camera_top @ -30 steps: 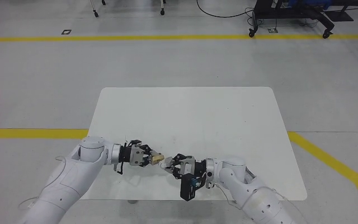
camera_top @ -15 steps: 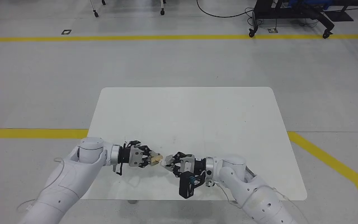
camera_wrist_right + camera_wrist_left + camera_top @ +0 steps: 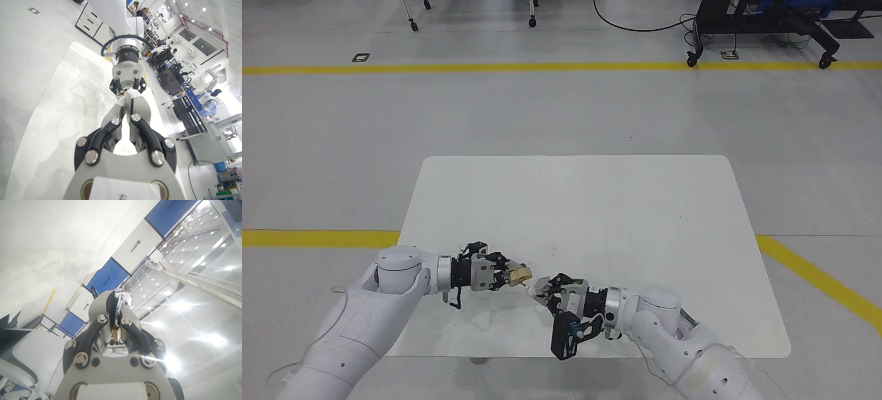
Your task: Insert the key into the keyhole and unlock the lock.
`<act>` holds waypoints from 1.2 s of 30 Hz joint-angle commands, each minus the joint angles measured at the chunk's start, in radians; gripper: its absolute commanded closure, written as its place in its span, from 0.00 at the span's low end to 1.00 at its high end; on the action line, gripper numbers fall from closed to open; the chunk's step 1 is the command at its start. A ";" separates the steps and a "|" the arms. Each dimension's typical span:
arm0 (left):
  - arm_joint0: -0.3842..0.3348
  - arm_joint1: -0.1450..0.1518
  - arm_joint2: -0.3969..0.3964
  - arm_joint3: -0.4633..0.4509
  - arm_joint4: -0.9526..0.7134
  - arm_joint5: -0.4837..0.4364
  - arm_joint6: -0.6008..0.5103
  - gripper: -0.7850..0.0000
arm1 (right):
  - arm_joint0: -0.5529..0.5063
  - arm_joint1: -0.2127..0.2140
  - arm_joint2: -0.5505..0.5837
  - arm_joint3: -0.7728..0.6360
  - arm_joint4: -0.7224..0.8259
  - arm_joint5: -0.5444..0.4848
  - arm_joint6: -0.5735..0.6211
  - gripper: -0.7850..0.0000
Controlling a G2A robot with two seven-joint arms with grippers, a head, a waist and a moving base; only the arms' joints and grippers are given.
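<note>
Lock point(image 3: 520, 272), clamped in my left gripper point(image 3: 510, 273) above the table's point(image 3: 642, 200) near edge, points its brass end along that edge toward my right gripper point(image 3: 541, 291), which pinches the key point(image 3: 534, 290). Both forearms lie low, wrists facing each other.

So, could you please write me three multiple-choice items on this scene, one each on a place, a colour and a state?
1. Where is the lock? A. lying on the floor B. in the left gripper C. hanging on a door
2. Its body's colour? A. brass B. blue C. red
3. The left gripper's fingers? A. spread wide B. folded back C. shut on the lock
Answers: B, the left wrist view shows it between the fingers; A, brass under a silver shackle; C, they clamp its sides.
</note>
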 commanded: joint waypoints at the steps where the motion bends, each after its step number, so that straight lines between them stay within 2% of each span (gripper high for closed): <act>1: 0.000 0.000 0.000 0.000 0.000 0.000 0.000 1.00 | 0.000 0.000 0.000 0.000 0.000 0.000 0.000 1.00; 4: 0.000 0.000 0.000 0.000 0.000 0.000 0.000 1.00 | 0.000 0.000 0.000 0.000 0.000 0.000 0.000 1.00; 6: 0.012 0.000 -0.002 -0.007 0.019 -0.014 0.066 1.00 | 0.000 0.000 0.000 0.000 0.000 0.000 0.000 1.00; 8: 0.019 -0.001 -0.005 -0.025 0.037 -0.013 0.128 1.00 | -0.010 0.000 -0.002 -0.016 -0.030 0.031 0.061 1.00; 12: 0.033 0.002 -0.022 -0.060 0.047 -0.005 0.186 1.00 | -0.047 0.007 -0.006 -0.067 -0.094 0.071 0.074 1.00; 24: 0.062 0.009 -0.040 -0.134 0.070 0.054 0.212 1.00 | -0.084 0.020 -0.002 -0.102 -0.193 0.103 0.113 1.00; 36: 0.068 0.008 -0.038 -0.148 0.084 0.069 0.209 1.00 | -0.090 0.018 0.001 -0.106 -0.179 0.110 0.167 1.00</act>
